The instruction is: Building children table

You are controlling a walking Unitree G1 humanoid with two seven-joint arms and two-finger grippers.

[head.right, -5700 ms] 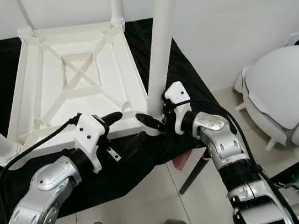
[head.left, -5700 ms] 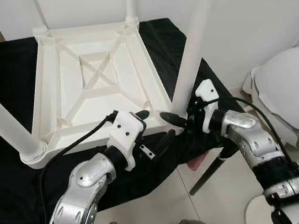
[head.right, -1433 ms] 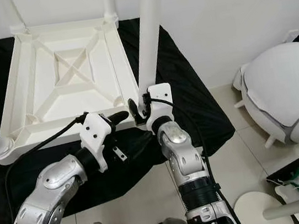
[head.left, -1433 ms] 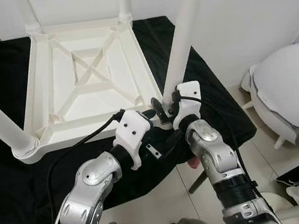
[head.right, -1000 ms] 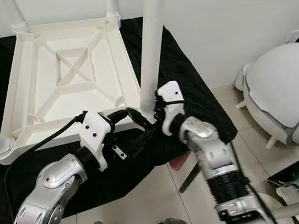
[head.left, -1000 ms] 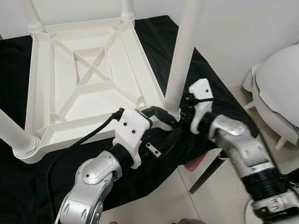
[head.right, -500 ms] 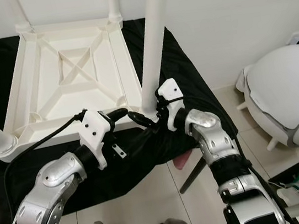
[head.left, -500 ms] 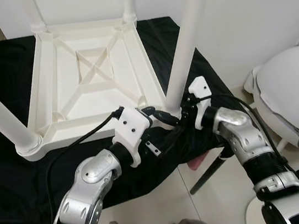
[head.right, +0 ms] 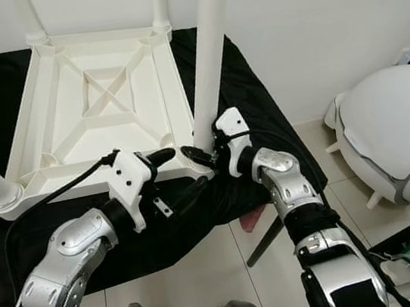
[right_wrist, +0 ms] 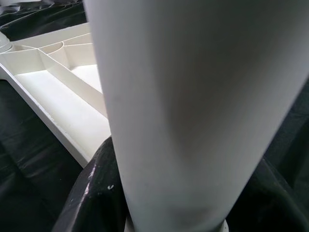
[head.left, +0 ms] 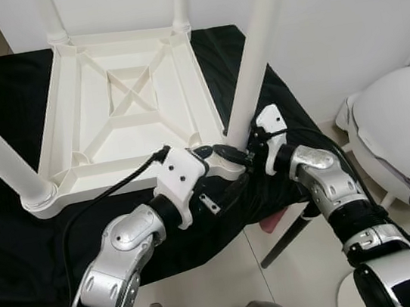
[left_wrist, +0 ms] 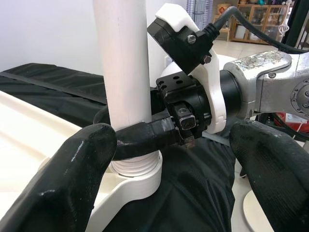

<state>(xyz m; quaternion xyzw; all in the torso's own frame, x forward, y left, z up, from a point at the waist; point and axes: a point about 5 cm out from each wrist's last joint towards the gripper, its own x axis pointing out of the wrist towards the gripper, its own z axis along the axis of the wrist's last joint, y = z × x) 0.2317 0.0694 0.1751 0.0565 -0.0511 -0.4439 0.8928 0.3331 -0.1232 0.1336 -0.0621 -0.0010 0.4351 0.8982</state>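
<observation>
A white plastic children's table [head.left: 132, 95] lies upside down on a black cloth, its legs pointing up. My right gripper [head.left: 234, 153] is shut around the base of the near right leg [head.left: 255, 47], just above its socket at the table's corner. The right wrist view shows that leg [right_wrist: 193, 106] close up between the black fingers [right_wrist: 91, 193]. My left gripper [head.left: 219, 173] is open right beside the same corner. In the left wrist view its fingertips [left_wrist: 72, 183] stand wide apart on either side of the leg [left_wrist: 123, 58] and of the right gripper's finger [left_wrist: 140, 140], gripping nothing.
The black cloth [head.left: 20, 248] covers a low stand that reaches the white wall behind. A white domed object [head.left: 404, 133] sits on the tiled floor to the right. A dark strut [head.left: 282, 238] and a pink item [head.left: 272, 223] show beneath the cloth's near right edge.
My right forearm has swung outward to the right and turned while its gripper stays around the leg's base. The left gripper has held its place at the corner.
</observation>
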